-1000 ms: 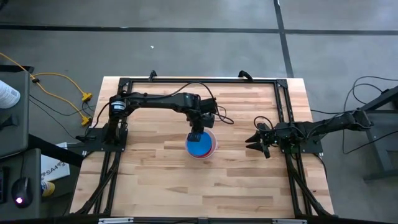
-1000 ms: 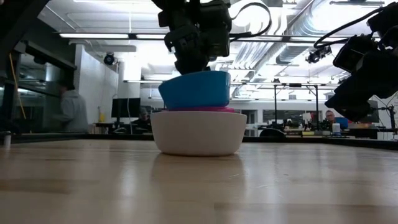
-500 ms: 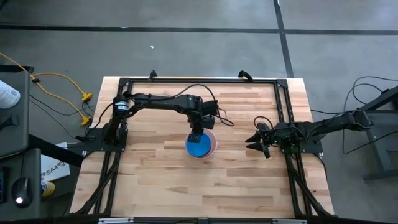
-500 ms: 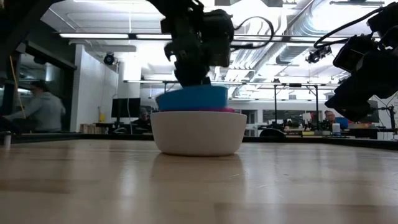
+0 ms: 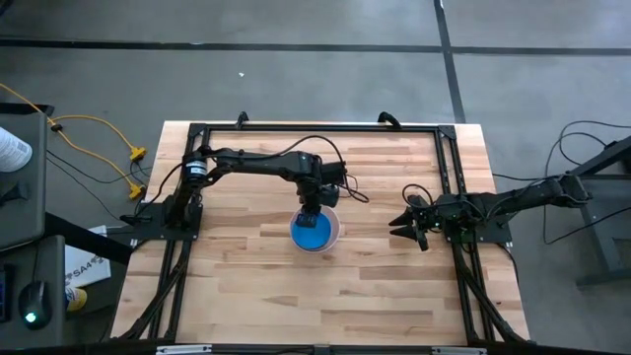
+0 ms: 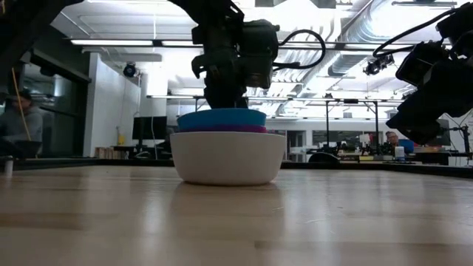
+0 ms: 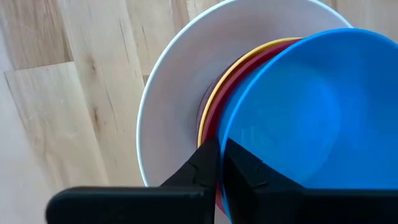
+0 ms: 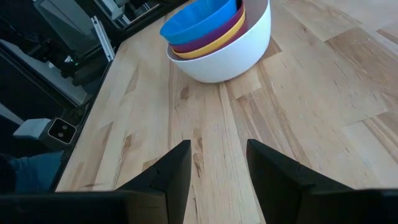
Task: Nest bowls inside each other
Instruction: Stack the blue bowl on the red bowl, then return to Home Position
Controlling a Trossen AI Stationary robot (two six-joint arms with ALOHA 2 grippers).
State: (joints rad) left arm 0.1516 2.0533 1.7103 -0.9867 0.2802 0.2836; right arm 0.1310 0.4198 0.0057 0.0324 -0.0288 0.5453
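A white bowl (image 5: 333, 235) stands on the wooden table near its middle, with yellow (image 8: 214, 46), pink-red (image 7: 229, 93) and purple (image 6: 222, 128) bowls nested in it. The blue bowl (image 6: 222, 118) sits on top of them, level, its rim just above the white rim. My left gripper (image 5: 310, 213) comes down onto the stack's far side and is shut on the blue bowl. Toward the table's right edge my right gripper (image 8: 217, 168) stands open, away from the stack. My left gripper pinches the blue bowl's rim (image 7: 221, 146) at the bowl's far side, one finger (image 7: 245, 177) inside the bowl and one (image 7: 200, 171) outside. The fingers point steeply down from above. The blue bowl rests level in the nested bowls.
Black frame rails (image 5: 315, 126) run along the table's far edge and down both sides. Bare wood lies around the stack. In the low view, people (image 6: 16, 122) show in the room beyond the table.
My left gripper has gone down with the blue bowl. The bowl, which stood high and tilted above the stack, has sunk into the nested bowls and sits level. The white bowl has slid a little toward the table's left edge.
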